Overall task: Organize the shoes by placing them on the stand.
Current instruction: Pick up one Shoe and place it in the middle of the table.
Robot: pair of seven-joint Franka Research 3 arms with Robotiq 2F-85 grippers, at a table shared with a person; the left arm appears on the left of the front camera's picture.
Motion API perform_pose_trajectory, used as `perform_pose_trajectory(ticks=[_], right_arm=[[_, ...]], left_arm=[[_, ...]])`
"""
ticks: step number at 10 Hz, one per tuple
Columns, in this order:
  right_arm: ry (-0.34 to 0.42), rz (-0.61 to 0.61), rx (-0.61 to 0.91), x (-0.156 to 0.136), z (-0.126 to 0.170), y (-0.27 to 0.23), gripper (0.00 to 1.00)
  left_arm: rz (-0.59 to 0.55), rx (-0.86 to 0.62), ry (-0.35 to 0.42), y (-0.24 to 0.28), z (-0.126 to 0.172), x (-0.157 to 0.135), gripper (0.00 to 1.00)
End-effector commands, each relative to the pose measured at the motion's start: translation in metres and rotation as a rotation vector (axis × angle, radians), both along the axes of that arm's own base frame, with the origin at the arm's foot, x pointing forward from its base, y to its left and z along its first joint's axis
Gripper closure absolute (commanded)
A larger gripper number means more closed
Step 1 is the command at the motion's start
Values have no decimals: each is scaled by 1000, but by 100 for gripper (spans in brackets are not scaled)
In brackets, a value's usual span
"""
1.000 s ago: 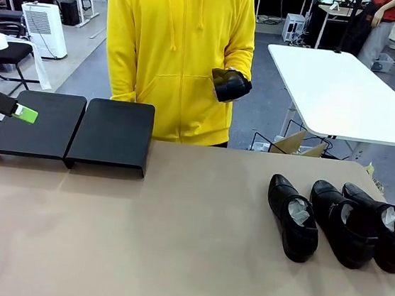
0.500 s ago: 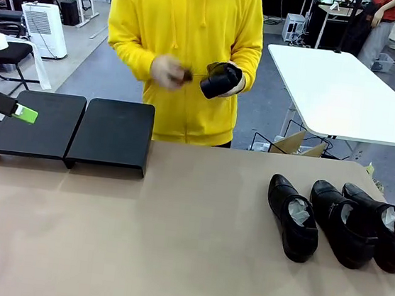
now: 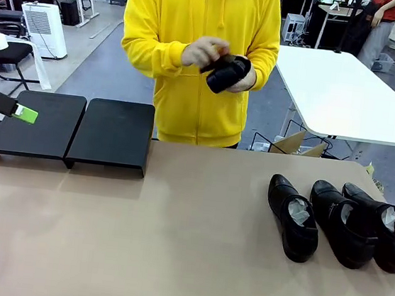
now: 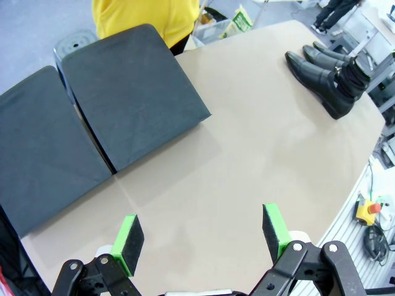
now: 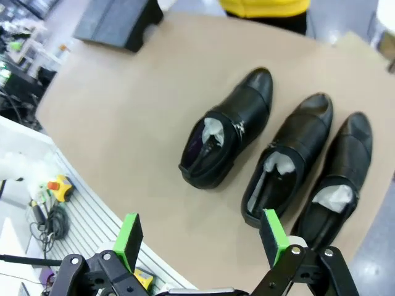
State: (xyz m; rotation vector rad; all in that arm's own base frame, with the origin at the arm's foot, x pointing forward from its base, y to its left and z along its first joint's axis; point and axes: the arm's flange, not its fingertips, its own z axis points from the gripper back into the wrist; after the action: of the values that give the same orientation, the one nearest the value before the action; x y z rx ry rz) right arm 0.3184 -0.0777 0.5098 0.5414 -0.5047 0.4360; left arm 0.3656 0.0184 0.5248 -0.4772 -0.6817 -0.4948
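A: Black stand (image 4: pixel 129 105) first. Where is it from the left claw (image 4: pixel 202 234)?
B: Ahead of it, off to the left in its wrist view, not touching. Top bare. Claw fingers spread wide, empty, over bare table (image 4: pixel 247 148).
A: Middle?
B: Person (image 3: pixel 198 19) at the far side holds one shoe (image 3: pixel 227 73) up in one hand, off the table, well away from both claws. Can't tell what the upper hand (image 3: pixel 203 51) is doing to it.
A: Right?
B: Three shoes (image 5: pixel 290 157) side by side, just ahead of the right claw (image 5: pixel 200 236), toes pointing away from it, white paper in the openings. Fingers apart, nothing held, no contact.
A: Step?
B: My read: first pick not begun, and the right claw is placed for it. Take the end shoe (image 5: pixel 228 129), the one nearest the stand. Close across the heel collar, not the slick toe. Lift level and set it at one end of the stand so four fit abreast. Risks: glossy leather slipping, and a finger bumping the neighbour, which sits close.
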Motion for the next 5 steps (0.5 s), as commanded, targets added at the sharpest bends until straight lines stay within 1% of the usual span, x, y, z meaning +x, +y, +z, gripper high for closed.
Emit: perform_pose_trajectory(ticks=[1, 2, 5], right_arm=[[103, -18, -108, 19, -9, 10, 0], [0, 0, 0, 0, 0, 0, 0], [0, 0, 0, 0, 0, 0, 0]], left_arm=[[-18, -1, -9, 2, 0, -1, 0], [-18, -1, -9, 2, 0, -1, 0], [-18, -1, -9, 2, 0, -1, 0]])
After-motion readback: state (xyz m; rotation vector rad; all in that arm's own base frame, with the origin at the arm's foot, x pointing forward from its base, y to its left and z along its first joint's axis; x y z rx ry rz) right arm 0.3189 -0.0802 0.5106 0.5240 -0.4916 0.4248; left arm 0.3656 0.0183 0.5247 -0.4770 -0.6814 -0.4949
